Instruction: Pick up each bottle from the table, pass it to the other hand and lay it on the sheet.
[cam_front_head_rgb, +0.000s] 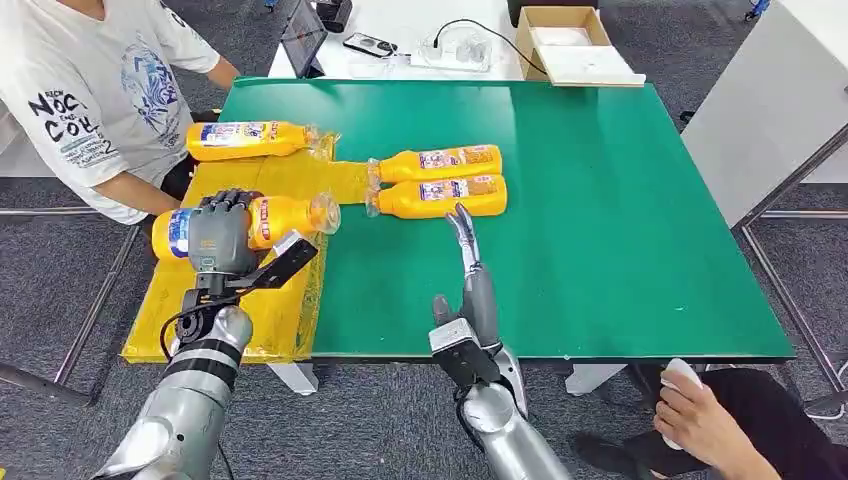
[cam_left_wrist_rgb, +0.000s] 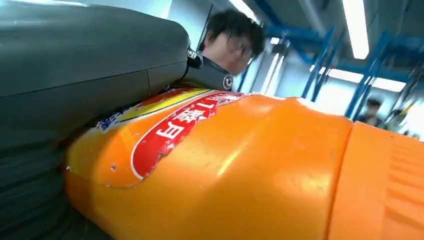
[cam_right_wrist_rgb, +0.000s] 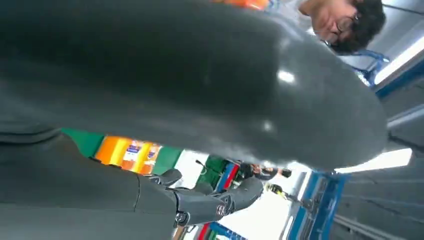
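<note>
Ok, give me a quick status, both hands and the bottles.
Left hand holds a bottle over the yellow sheet. Right hand open, empty. Three bottles left on the table. Nothing blocking.

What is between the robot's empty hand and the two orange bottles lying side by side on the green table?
Nothing: in the head view the right hand's fingertips overlap the edge of the nearer orange plastic bottle of the pair.
</note>
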